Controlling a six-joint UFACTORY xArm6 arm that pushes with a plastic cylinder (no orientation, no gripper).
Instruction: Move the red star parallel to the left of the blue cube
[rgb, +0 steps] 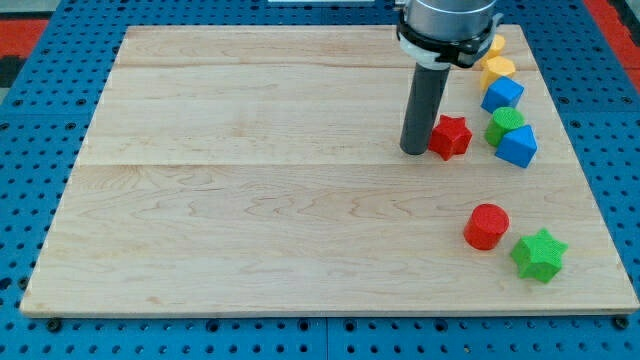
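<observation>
My tip (415, 151) sits on the wooden board (250, 200), touching or just beside the red star (451, 135) on the star's left side in the view. No jaws on this rig, only the straight rod, so nothing to call apart or together. Red star lies toward the view's right, upper half of the board. Two blue blocks are close by: a blue cube (502, 94) up and right of the star, and another blue block (517, 146), more wedge-like, right of the star and slightly lower. A green block (505, 122) sits between those two, and yellow blocks (495, 68) are at the top of that column. Red cylinder (487, 226) and green star (539, 254) are well apart, lower right. Key relation: tip is on the star's left, the cube is up-right of the star. Judging from that, the star needs to go toward the view's top to line up level with the cube, so I'd want the tip below the star, not left of it; pushing from here would drive it right into the green block.
</observation>
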